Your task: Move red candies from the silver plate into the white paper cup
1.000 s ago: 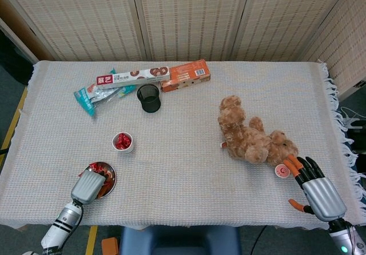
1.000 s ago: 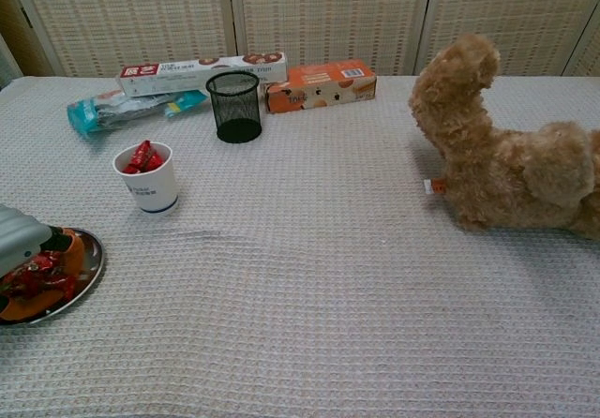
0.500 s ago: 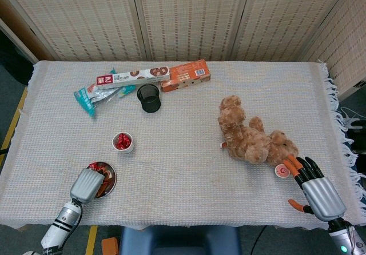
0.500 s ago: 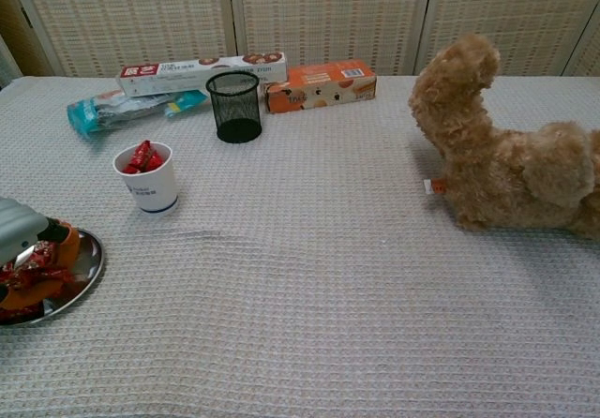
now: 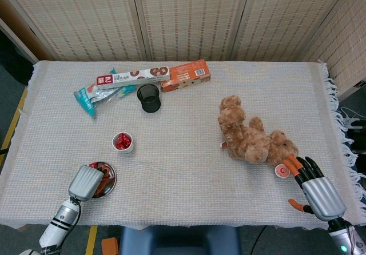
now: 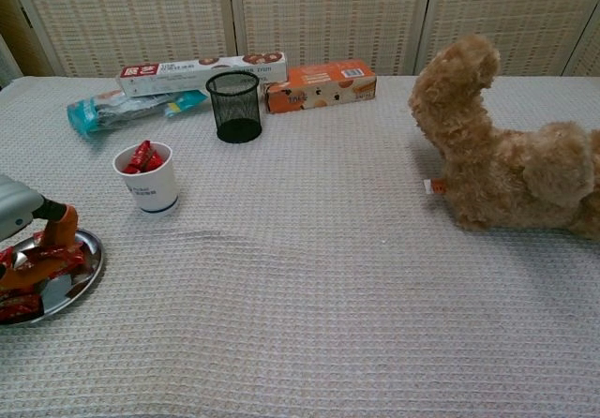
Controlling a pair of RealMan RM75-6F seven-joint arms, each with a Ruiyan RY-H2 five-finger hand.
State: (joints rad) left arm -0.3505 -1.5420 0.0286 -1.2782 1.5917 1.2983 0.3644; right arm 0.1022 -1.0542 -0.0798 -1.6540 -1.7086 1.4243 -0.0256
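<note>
Your left robot hand [image 6: 23, 226] sits over the silver plate [image 6: 77, 273], its fingers [image 6: 47, 254] down among the red candies [image 6: 19, 306]; whether it grips one I cannot tell. The white paper cup [image 6: 148, 182] stands just beyond. Your right robot hand [image 5: 313, 185] hovers spread and empty beside the teddy bear [image 5: 251, 138].

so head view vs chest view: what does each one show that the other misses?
Head view only: the right hand, fingers spread above the cloth by a small pink-rimmed round thing beside the teddy bear, plus the table edges.

Chest view only: the left hand's fingers reaching among the red candies on the silver plate; whether one is pinched, I cannot tell.

Both: left hand, white paper cup with candies inside, black mesh cup, snack boxes.
</note>
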